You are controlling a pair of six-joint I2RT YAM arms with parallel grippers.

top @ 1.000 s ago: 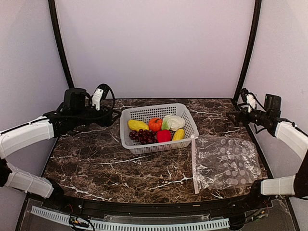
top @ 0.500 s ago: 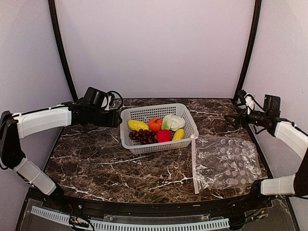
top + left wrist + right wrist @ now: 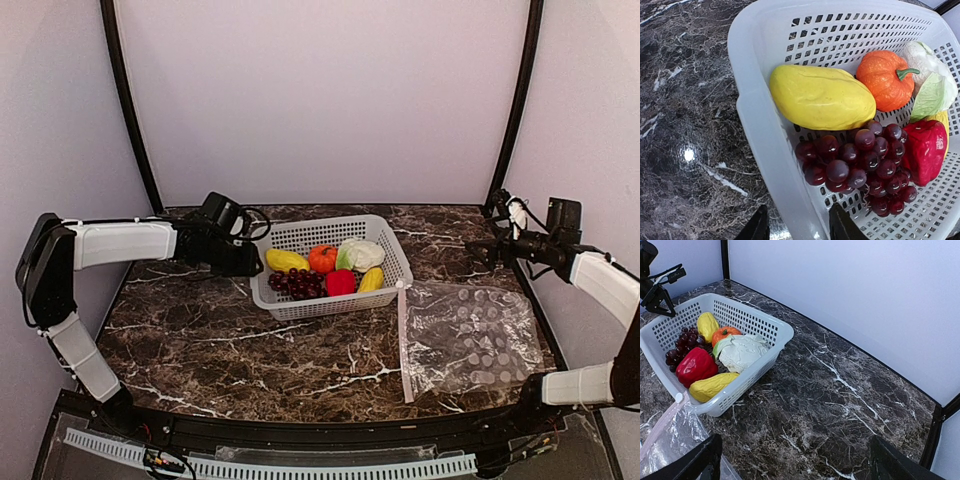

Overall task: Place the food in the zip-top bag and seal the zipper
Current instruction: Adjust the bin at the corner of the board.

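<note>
The food lies in a grey-white perforated basket (image 3: 396,262): a yellow piece (image 3: 821,97), orange pumpkin (image 3: 883,78), cauliflower (image 3: 931,75), red pepper (image 3: 925,150), dark red grapes (image 3: 860,161) and a second yellow piece (image 3: 371,279). The clear zip-top bag (image 3: 470,337) lies flat at the right front, its whitish-pink zipper (image 3: 403,342) along the left edge. My left gripper (image 3: 799,227) is open, its jaws astride the basket's left rim, holding nothing. My right gripper (image 3: 792,460) is open and empty above the table at the right rear.
The basket (image 3: 771,351) stands at the table's middle rear. Dark marble table (image 3: 220,340) runs to the black front edge. Black frame posts (image 3: 515,100) rise at both rear corners.
My left arm has lowered its gripper to the basket's left rim. My right arm has barely moved.
</note>
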